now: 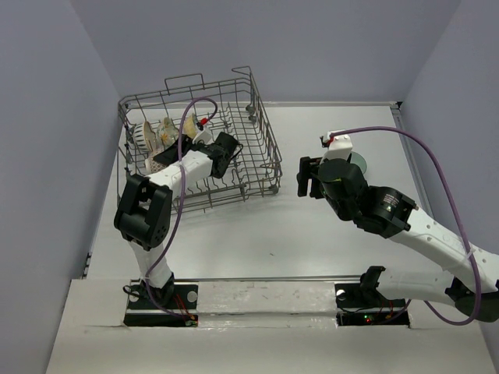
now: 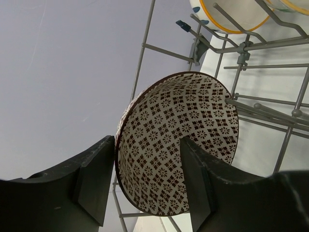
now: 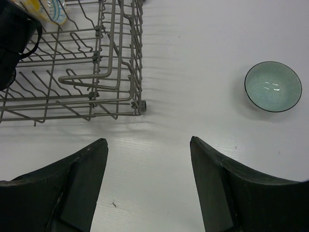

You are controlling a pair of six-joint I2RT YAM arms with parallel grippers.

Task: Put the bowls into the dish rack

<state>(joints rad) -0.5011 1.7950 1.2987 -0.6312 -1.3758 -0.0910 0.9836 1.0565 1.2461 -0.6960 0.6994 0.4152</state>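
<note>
The brown-patterned bowl [image 2: 183, 135] stands on edge inside the dish rack [image 1: 261, 136], leaning among the tines. My left gripper [image 2: 147, 140] straddles its rim, with one finger outside and the other finger [image 2: 198, 183] inside the bowl. The jaws stand wider than the thin wall, open. A striped bowl and a flower-patterned bowl [image 1: 160, 134] stand on edge at the rack's far left, and one yellow rim [image 2: 231, 19] shows above. A teal bowl [image 3: 273, 87] sits upright on the table right of the rack. My right gripper [image 3: 148, 145] hovers open and empty over bare table between the rack and that bowl.
The rack's wire wall [image 3: 116, 72] and a small wheel [image 3: 143, 104] lie just ahead-left of the right gripper. In the top view the teal bowl [image 1: 360, 162] is partly hidden behind the right wrist. Grey walls enclose the table on three sides.
</note>
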